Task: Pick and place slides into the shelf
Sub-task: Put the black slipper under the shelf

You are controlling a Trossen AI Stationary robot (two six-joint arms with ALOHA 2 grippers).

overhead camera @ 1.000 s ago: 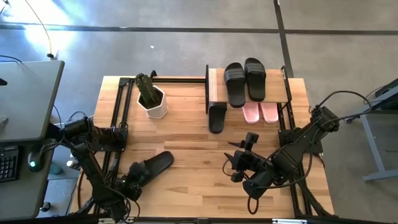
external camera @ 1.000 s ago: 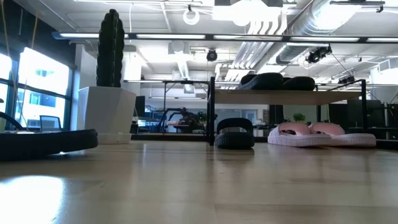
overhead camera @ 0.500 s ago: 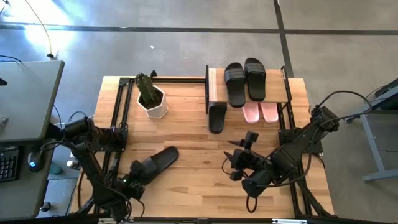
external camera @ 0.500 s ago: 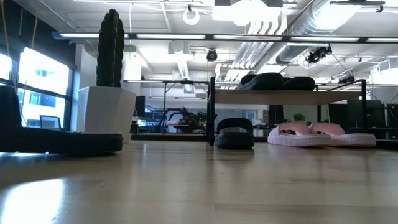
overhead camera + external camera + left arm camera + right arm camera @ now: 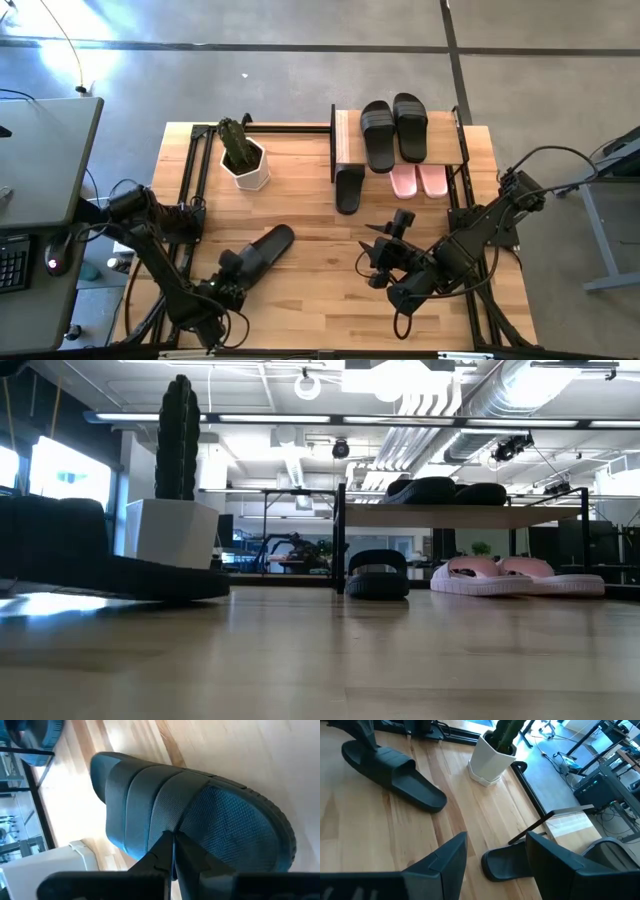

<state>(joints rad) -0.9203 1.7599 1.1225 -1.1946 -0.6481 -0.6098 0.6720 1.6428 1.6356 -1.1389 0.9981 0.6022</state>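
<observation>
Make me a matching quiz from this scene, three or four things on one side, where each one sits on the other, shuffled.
Things:
1. pink slides
2. black pair
3. cactus pot
4. loose black slide

Places:
A. on the shelf top board
B. held at its strap by the left fingers
C. under the shelf's top board
D. on the table left of the shelf

Pairs: 1-C, 2-A, 3-D, 4-B

1. Shelf (image 5: 400,125) sits upper centre-right of the high view, two slides (image 5: 393,131) on its top board.
2. Two more slides (image 5: 418,181) lie beneath; another (image 5: 349,188) at its left end.
3. Plant pot (image 5: 246,162) stands left of the shelf.
4. A lone slide (image 5: 258,253) lies lower left.
</observation>
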